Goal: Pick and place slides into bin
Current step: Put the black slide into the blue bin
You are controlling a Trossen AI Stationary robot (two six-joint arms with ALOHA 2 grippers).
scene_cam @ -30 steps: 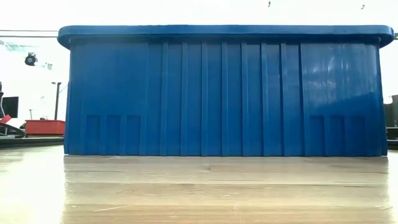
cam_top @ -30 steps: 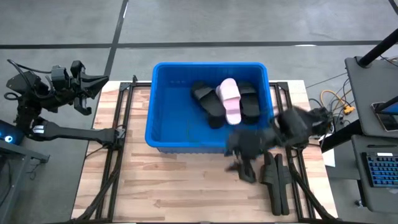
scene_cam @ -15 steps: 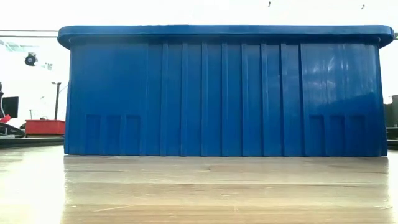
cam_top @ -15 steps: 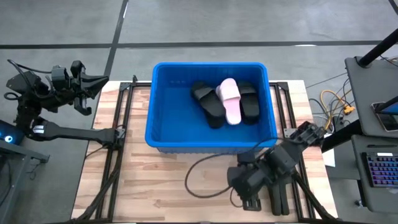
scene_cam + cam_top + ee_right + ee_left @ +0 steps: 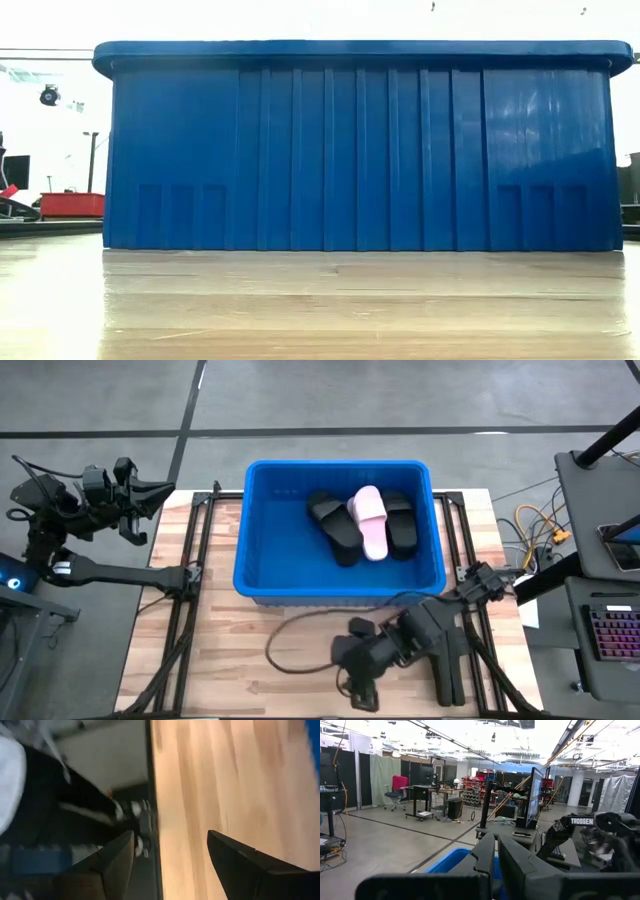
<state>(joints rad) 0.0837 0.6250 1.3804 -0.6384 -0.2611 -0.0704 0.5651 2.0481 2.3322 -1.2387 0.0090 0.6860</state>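
The blue bin (image 5: 243,530) stands at the table's far middle; its ribbed near wall (image 5: 350,150) fills the low view. Inside lie a pink slide (image 5: 370,520) and black slides (image 5: 335,528), resting on the bin's floor and on one another. My right gripper (image 5: 358,690) hovers open over the bare wood near the table's near edge, nothing between its fingers (image 5: 170,834). My left gripper (image 5: 160,488) waits shut, raised off the table's far left corner (image 5: 496,842). Neither gripper shows in the low view.
Long dark shapes (image 5: 447,665) lie on the wood at the near right beside my right arm; they may be black slides, I cannot tell. A dark cable (image 5: 290,645) on my right arm loops in the air above the table before the bin. A desk with a keyboard (image 5: 610,630) stands beyond the right edge.
My right gripper has swung from beside the bin's near right corner toward the table's near edge and leftward, sinking and tipping further down, its fingers open throughout. A cable loop now hangs in the air beside the arm. The slides in the bin have not moved.
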